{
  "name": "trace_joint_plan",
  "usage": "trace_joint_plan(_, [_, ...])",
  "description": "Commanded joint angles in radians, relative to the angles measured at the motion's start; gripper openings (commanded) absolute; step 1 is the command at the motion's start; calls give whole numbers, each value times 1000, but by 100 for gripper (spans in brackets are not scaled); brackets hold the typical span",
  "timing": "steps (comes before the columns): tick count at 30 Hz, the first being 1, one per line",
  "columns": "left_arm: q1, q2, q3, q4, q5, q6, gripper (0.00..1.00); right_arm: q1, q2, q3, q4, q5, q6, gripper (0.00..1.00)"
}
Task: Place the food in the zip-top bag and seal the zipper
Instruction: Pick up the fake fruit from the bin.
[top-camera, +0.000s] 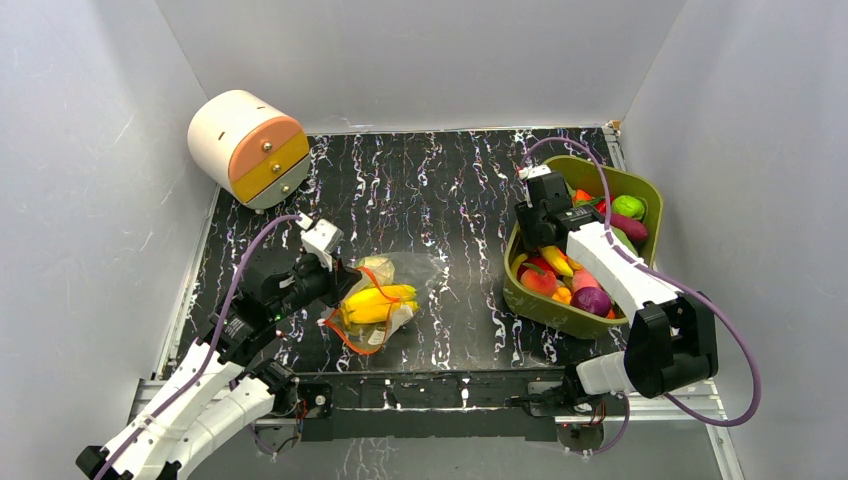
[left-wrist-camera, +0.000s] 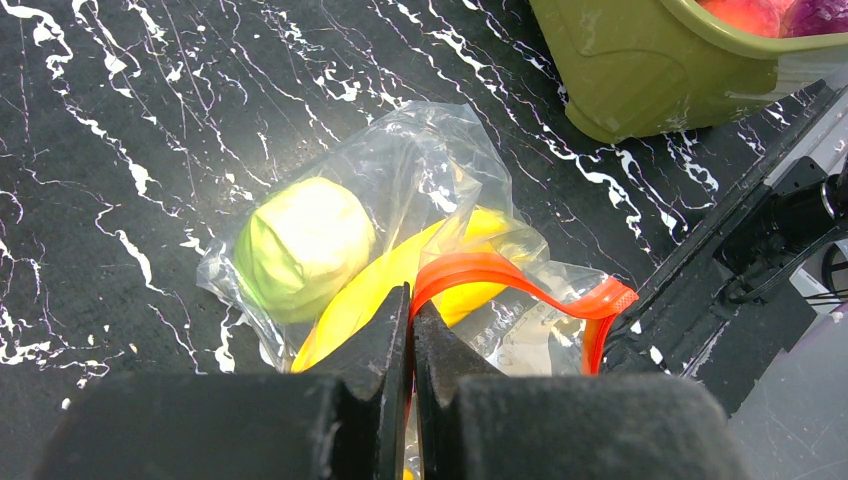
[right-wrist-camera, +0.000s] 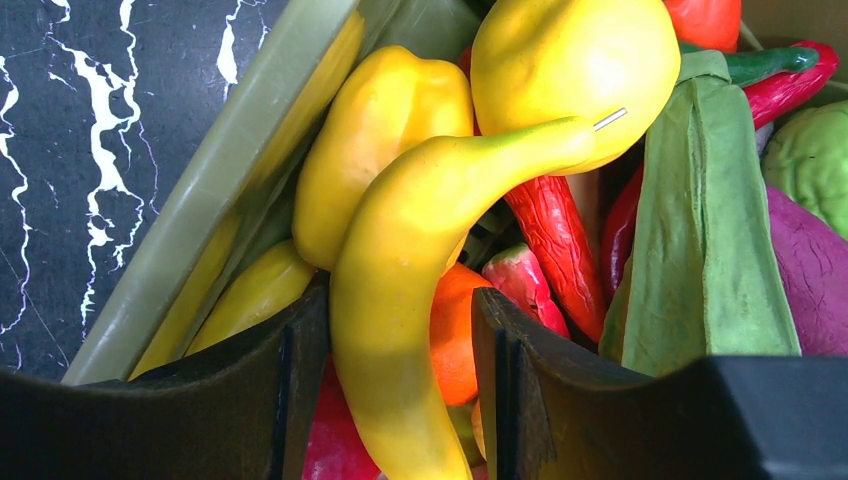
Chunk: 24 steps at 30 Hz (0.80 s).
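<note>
On the black marbled tabletop (top-camera: 430, 190), left of centre, we see the zip-top bag (left-wrist-camera: 440, 160) lying with a pale green round fruit (left-wrist-camera: 300, 245) and yellow bananas (top-camera: 380, 302) inside. The left tool (left-wrist-camera: 412, 320) is clamped tight on the zipper (left-wrist-camera: 520, 280). Inside the olive tub (top-camera: 545, 305), the right tool (right-wrist-camera: 397, 310) stands with jaws apart, astride a yellow curved fruit (right-wrist-camera: 400, 230), and a gap shows beside one finger.
</note>
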Motion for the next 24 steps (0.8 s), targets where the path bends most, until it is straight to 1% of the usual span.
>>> trace_joint_plan(1, [-2, -6, 2, 13, -1, 5, 0, 6, 7, 8, 36, -33, 3, 51])
trace_joint_plan(8, [-2, -1, 2, 11, 0, 5, 0, 7, 5, 7, 31, -43, 2, 47])
trace_joint_plan(9, [-1, -1, 3, 11, 0, 5, 0, 6, 8, 6, 29, -40, 1, 48])
trace_joint_plan(11, [-1, -3, 3, 11, 0, 5, 0, 7, 18, 2, 28, -44, -3, 54])
trace_joint_plan(13, [-1, -4, 2, 11, 0, 5, 0, 6, 24, 2, 25, -49, -4, 56])
trace_joint_plan(20, [-2, 0, 2, 11, 2, 5, 0, 6, 26, 11, 17, -44, -3, 49])
trace_joint_plan(24, [-1, 0, 1, 11, 5, 5, 0, 6, 31, 17, 15, -46, -3, 42])
